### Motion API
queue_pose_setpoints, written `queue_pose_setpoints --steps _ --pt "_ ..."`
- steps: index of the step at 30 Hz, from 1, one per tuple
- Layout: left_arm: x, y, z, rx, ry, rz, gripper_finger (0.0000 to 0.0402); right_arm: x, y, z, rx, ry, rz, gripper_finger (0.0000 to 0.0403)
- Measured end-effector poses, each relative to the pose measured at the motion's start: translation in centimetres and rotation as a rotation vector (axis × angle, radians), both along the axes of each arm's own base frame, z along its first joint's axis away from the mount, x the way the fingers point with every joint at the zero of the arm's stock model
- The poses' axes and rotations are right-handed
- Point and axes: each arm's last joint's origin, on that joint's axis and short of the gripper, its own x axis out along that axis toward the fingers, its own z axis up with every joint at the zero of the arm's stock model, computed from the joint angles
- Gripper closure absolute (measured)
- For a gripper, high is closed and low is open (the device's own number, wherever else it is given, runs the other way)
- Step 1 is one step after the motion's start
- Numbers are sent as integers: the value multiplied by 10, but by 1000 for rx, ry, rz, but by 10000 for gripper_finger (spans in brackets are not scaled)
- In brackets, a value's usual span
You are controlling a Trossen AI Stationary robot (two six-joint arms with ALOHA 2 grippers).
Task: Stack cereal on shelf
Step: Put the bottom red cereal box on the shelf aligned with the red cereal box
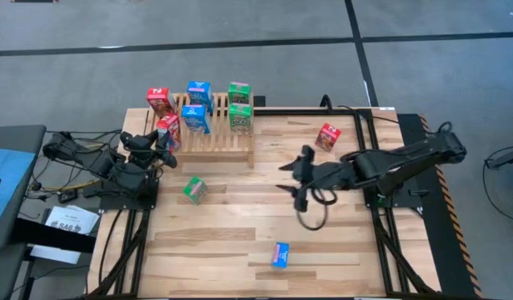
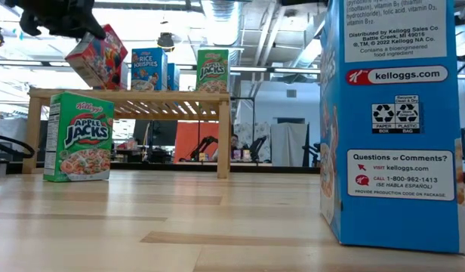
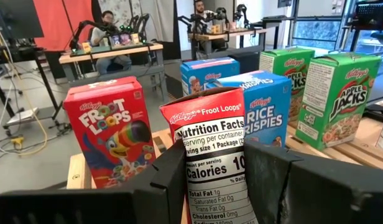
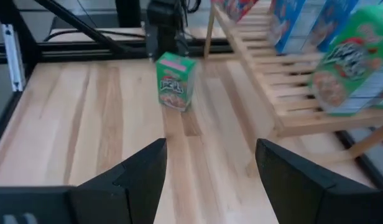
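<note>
Left gripper (image 1: 166, 143) carrying a red box (image 1: 167, 130) to the shelf (image 1: 215, 137); right gripper (image 1: 291, 177) empty, jaws partly apart.

The step in hand is placing: the left gripper is clamped on the red box, held tilted above the shelf's near-left end, just beside another red box (image 3: 112, 132) standing there. Next it likely calls for setting the box upright on the slats without knocking that neighbour, then letting go. The shelf holds 5 boxes: 1 red, 2 blue (image 1: 196, 107), 2 green (image 1: 240, 107). On the desk (image 1: 240, 233), 3 remain: a green box (image 1: 195, 189) ahead of the right gripper, a red one (image 1: 328, 136) behind that gripper, and a blue one (image 1: 280, 254) at the desk's near edge.
</note>
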Motion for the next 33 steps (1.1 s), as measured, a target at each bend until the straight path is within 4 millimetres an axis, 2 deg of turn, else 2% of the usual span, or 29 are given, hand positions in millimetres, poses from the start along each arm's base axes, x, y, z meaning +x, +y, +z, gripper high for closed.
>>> queue_pose_setpoints --steps 3,11,16,22,33 --pt "0 0 -1 -1 -2 0 286 -23 -6 1 -8 -49 15 131" --pt "0 0 -1 -4 -10 1 286 -71 -21 -19 4 -211 23 131" --pt "0 0 -1 -6 -13 1 286 -88 -26 -42 -13 -200 16 131" --pt "0 0 -1 -6 -13 1 286 -108 -36 -81 -33 -196 -148 131" --pt "0 0 -1 -2 -6 1 286 -134 -45 -129 -17 -269 -134 131"
